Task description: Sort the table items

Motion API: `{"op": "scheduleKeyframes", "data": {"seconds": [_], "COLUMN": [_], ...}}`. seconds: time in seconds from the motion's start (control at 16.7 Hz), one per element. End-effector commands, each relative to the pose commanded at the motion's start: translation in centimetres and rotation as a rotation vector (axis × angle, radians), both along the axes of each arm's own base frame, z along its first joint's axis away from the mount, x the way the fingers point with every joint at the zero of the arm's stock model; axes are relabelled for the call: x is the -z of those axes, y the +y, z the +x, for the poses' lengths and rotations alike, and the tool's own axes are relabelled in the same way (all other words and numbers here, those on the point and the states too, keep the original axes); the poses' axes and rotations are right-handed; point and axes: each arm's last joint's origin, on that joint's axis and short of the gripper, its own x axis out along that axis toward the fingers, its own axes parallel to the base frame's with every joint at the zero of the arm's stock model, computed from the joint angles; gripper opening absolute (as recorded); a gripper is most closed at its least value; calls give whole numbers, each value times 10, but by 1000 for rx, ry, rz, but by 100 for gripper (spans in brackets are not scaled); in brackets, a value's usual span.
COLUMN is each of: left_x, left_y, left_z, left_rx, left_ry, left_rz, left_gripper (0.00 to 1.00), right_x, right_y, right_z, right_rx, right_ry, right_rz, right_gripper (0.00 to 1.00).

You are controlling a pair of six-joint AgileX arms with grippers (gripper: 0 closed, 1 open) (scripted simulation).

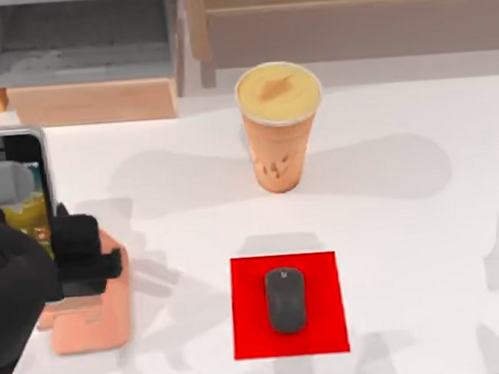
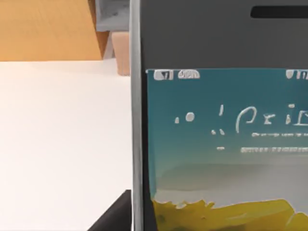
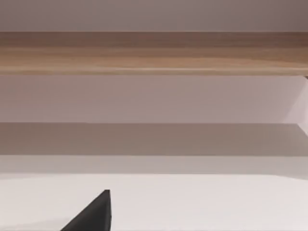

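Left gripper (image 1: 66,251) seemingly clamped on smartphone (image 1: 18,186) (fingertips hidden, lower screen covered), over stand (image 1: 96,322).

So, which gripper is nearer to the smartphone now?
Left. The left gripper is at the smartphone, above the phone stand at the table's left edge. The right arm is parked elsewhere, facing the shelf.

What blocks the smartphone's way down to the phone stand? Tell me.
Nothing visible. The left claw holds the smartphone by the pinkish-orange stand at the table's left; cup and mouse sit apart.
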Motion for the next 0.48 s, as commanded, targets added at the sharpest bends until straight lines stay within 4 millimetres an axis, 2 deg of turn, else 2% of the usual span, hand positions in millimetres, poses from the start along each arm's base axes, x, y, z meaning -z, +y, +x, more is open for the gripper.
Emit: {"op": "scheduleKeyframes", "data": {"seconds": [0.24,0.48], "left_x": [31,36], "left_y": [2,3], "left_z": [-17,-20], "left_rx": [11,12], "left_ry": [-20,-21], "left_rz": [-66,-79], "left_gripper": [0,0], "right_x": [0,0], "right_y": [0,0], "right_z": [0,0], "right_rx": [0,0], "right_ry": [0,0], "right_rz": [0,0], "right_gripper": [100,100]}}
